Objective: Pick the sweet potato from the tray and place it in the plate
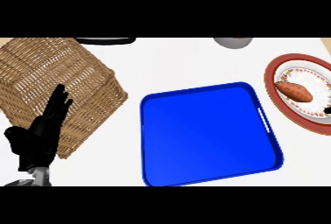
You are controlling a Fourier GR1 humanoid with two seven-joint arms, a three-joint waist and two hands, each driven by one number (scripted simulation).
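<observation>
- Sweet potato, reddish-orange and tapered at both ends, lies on the white centre of the plate at about three o'clock in the head view.
- Plate is round with a broad rust-red rim and a pale patterned inner band; its right side runs past the edge of the view.
- Blue tray, glossy with rounded corners, a raised lip and a slot handle on its right wall, sits at centre, tilted slightly, with nothing in it.
- Tray and plate lie just beside each other, a strip of white counter between them.
- Wicker basket, tan and tightly woven with a squared shape, fills the area toward ten o'clock.
- Left hand, black, stands at eight o'clock with fingers straight and pointing up, overlapping the basket's lower edge, holding nothing.
- Grey rounded object at one o'clock and a dark object at eleven o'clock are cut off by the top of the view.
</observation>
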